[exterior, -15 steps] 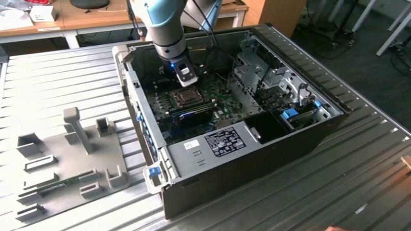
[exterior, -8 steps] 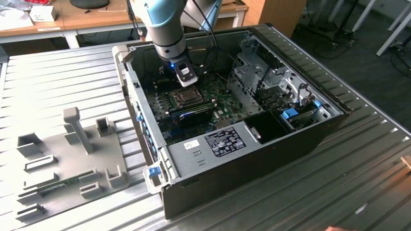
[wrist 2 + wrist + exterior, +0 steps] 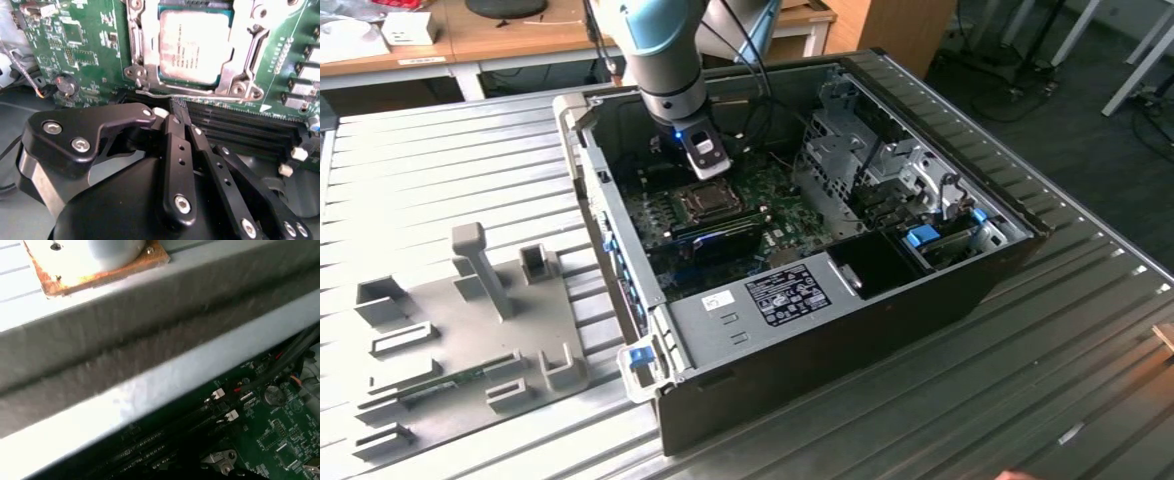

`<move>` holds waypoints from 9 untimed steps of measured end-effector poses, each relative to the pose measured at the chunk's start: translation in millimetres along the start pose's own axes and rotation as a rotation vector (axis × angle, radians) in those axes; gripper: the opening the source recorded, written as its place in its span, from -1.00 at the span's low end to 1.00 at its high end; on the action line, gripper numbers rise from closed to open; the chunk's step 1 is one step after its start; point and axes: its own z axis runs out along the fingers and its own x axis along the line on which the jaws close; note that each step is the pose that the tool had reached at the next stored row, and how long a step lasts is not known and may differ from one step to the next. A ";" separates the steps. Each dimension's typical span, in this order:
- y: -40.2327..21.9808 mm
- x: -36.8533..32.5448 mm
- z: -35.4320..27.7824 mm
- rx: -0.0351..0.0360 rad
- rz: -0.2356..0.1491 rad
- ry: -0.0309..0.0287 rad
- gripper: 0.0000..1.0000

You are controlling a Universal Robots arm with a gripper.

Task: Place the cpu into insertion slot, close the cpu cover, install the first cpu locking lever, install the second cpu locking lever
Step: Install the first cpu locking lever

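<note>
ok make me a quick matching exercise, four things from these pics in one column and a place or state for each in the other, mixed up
Things:
1. cpu
2. cpu cover
3. tool
4. memory slots

Places or states:
A. long and black, beside the socket
B. closed black fingers meeting at the tips, by the socket's edge
C. seated in the insertion slot, pale top showing
D. silvery frame lying down around the chip

Pairs: 1-C, 2-D, 3-B, 4-A

Pale blue-grey arm wearing a black linkage gripper

The arm (image 3: 656, 45) is showing a light blue-grey shell, a dark band and a small blue light near its white wrist block; the gripper (image 3: 175, 112) is showing matte black links, silver hex screws and rows of small holes
</note>
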 end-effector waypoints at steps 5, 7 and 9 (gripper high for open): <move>4.7 -2.7 -14.2 0.0015 0.000 0.0001 -0.80; 5.7 -3.3 -16.9 0.0015 0.000 0.0003 -0.80; 5.8 -3.3 -17.2 0.0013 0.000 0.0003 -0.80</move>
